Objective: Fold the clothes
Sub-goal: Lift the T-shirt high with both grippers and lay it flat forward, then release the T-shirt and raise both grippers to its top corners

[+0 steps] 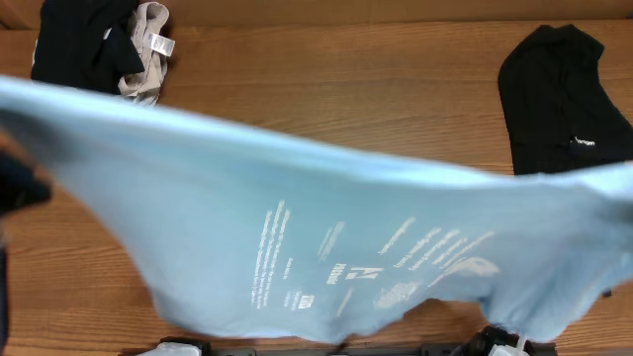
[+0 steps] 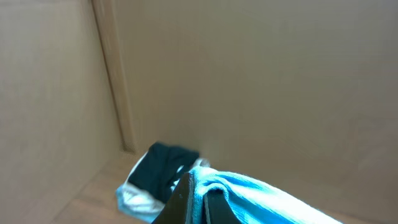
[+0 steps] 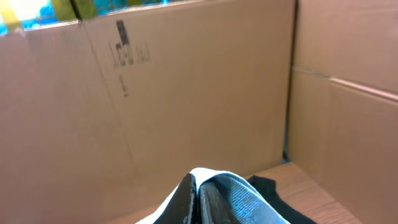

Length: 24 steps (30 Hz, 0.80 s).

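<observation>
Holding the light blue T-shirt (image 1: 297,227) up in the air, spread wide across the overhead view above the wooden table (image 1: 346,89), white lettering towards the camera, lower edge sagging in the middle and the cloth blurred. Pinching one bunched corner in the left gripper (image 2: 196,193), jaws closed tight on the fabric; likewise on the other side in the right gripper (image 3: 198,190), clamped on a fold of blue cloth. Hanging in front of the plain black garment (image 1: 559,99) at the far right and the black and beige bundle (image 1: 99,49) at the far left corner, touching neither as far as can be seen. Judged as the spreading-out step, ahead of any fold: lifted and stretched, not yet laid flat. Next, most likely, lowering both ends together with the cloth kept taut, so as to land it smooth on the bare wood between the two other piles; only then letting go and starting the first fold
</observation>
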Each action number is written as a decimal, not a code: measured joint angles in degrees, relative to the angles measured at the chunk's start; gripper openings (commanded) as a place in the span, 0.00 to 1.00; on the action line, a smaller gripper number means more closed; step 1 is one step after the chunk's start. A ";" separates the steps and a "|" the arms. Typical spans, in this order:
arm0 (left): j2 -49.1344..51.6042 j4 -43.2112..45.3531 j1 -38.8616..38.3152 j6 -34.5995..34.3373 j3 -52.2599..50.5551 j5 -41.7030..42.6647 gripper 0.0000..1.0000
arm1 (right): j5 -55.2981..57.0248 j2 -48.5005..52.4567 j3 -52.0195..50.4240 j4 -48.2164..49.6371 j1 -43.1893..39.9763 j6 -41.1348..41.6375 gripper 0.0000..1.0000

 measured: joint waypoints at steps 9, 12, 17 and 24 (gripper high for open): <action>20.15 0.04 0.00 0.00 -1.36 -3.02 0.04 | -9.51 25.29 0.07 2.43 0.61 -2.47 0.04; 27.52 0.76 0.11 0.02 -1.66 -3.04 0.04 | -10.80 35.15 -0.31 3.96 2.54 -3.04 0.04; 38.91 6.36 0.76 0.09 -1.81 -3.45 0.04 | -11.32 50.42 -0.83 9.51 7.17 -3.48 0.04; 52.54 15.63 1.81 1.75 -1.86 -4.02 0.04 | -11.13 64.17 -1.07 17.09 11.78 -2.89 0.04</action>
